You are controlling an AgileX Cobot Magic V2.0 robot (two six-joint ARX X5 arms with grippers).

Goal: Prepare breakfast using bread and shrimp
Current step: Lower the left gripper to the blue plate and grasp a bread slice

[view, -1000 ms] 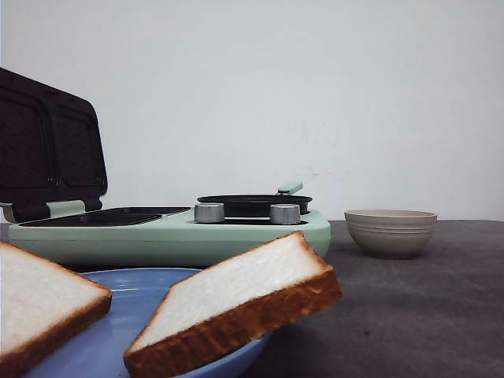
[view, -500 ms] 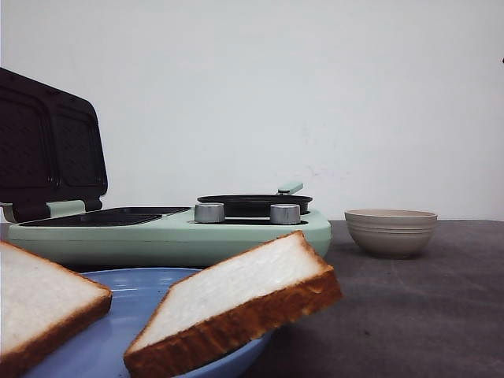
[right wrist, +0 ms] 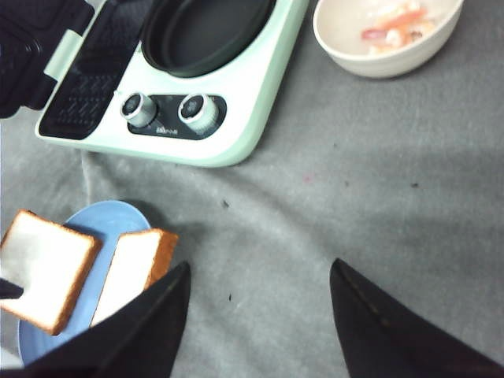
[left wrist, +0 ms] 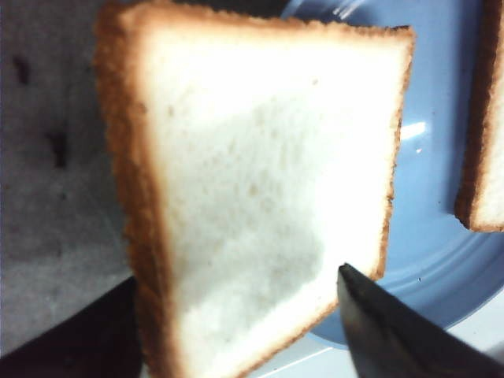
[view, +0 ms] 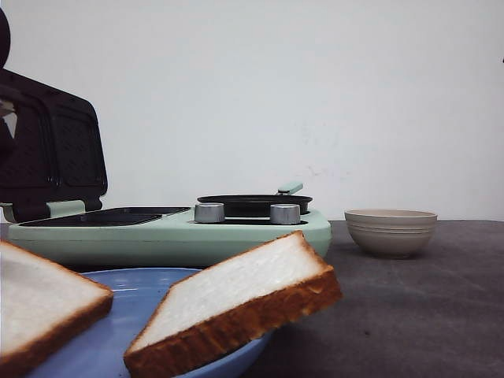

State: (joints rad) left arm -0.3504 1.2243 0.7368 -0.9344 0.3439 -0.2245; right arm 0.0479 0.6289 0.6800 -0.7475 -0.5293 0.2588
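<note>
Grey felt-like cloth covers the bench [right wrist: 378,197] and a bare white wall stands behind it. On the robot's near left sits one blue plate [right wrist: 87,224] carrying two slices of bread: the left slice [right wrist: 46,268] lies nearly flat, while the right slice [right wrist: 134,272] leans on the plate's rim, tilted up with its crust hanging out over the bench. The left claw [left wrist: 236,331] is directly above the left slice [left wrist: 260,197], with its dark fingers [left wrist: 394,331] spread to either side of one edge and nothing pinched between them; whether they touch the crust I cannot tell. That slice is roughly square, so it has no real long axis, and the left arm is plainly the nearer one. The right claw [right wrist: 256,315] hangs high over bare cloth, its fingers wide apart and holding nothing, well apart from the plate. Beyond the plate stands one mint-green breakfast maker [right wrist: 236,118] with its lid [view: 51,150] raised, one ridged grill plate [right wrist: 87,90], one round black pan [right wrist: 205,31] and two silver knobs [right wrist: 197,110]. To its right is one beige bowl [right wrist: 386,55] holding the shrimp [right wrist: 394,20]; their number is too blurred to count.
</note>
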